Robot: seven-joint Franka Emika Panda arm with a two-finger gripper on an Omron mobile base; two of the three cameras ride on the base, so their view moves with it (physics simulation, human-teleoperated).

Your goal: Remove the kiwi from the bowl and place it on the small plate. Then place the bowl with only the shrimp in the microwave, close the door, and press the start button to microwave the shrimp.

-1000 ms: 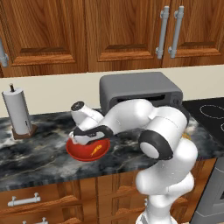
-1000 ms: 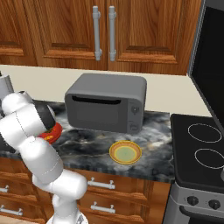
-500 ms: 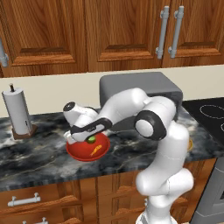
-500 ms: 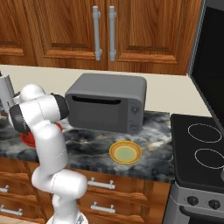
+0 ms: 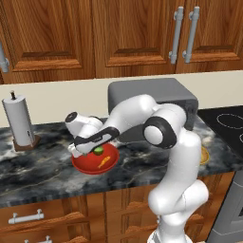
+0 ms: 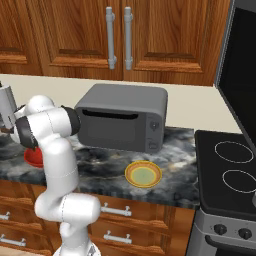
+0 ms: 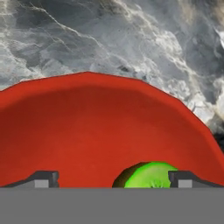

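The red bowl sits on the dark marble counter near its front edge, and its rim peeks out from behind my arm. Inside it lie the green kiwi and the orange shrimp. My gripper reaches down into the bowl, open. In the hand view the kiwi lies between the fingertips of the gripper, closer to the right one, untouched. The small plate rests on the counter in front of the grey oven. A dark glass panel framed in grey, the door, stands above the stove; the microwave's body is out of view.
A rounded dark grey toaster oven stands against the wall behind the bowl. A paper towel holder is at the left. A black stove top adjoins the counter on the right. Wooden cabinets hang above.
My arm has swung its elbow up and right while the hand stayed over the bowl and turned down toward the kiwi. The jaws stay open. Bowl, kiwi and shrimp have not moved.
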